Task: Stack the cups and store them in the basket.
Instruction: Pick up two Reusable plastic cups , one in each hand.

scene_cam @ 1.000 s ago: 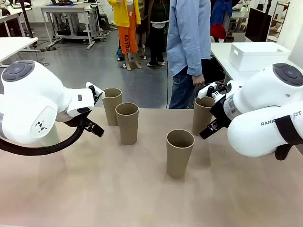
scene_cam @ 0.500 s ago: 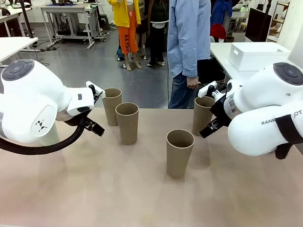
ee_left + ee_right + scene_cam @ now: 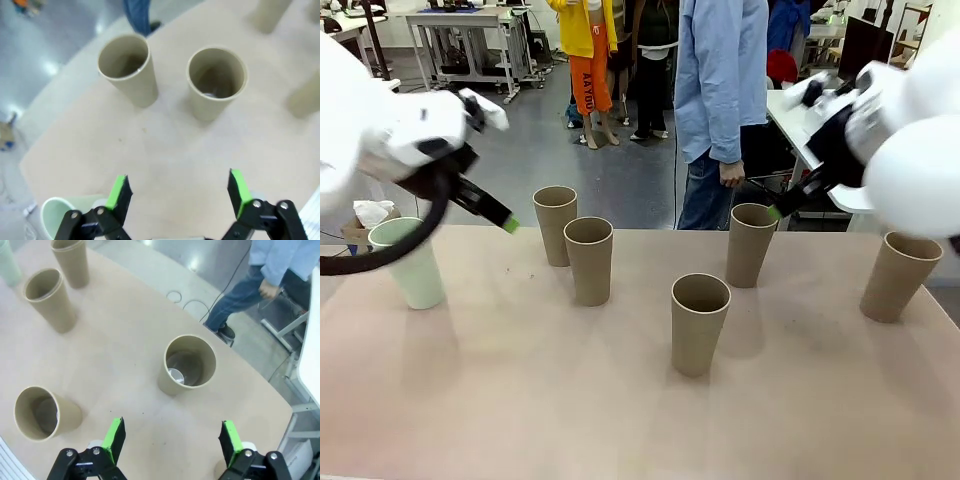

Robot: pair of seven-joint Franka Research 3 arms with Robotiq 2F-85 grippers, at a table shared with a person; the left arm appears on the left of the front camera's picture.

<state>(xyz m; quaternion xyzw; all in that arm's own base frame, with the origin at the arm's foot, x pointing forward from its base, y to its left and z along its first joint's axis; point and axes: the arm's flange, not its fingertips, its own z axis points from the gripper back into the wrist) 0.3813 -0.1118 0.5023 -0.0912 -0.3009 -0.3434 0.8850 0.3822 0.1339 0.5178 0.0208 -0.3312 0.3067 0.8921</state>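
Beige table [image 3: 520,410] carries all six cups [image 3: 590,260] upright, mouths up and apart from one another, so any one can take another from above; to my eye no stacking has begun. Your left arm [image 3: 380,140] and right arm [image 3: 910,150] are rising fast. The mint cup [image 3: 410,262] stands far left, a tan pair [image 3: 556,225] just right of it, the near cup [image 3: 700,322] in the middle, the far cup [image 3: 750,243] behind it, and the right cup [image 3: 898,275] at the right edge. Your left gripper [image 3: 178,185] is spread wide and empty between the mint cup and the pair. Your right gripper [image 3: 172,432] is likewise apart and empty over the far cup.
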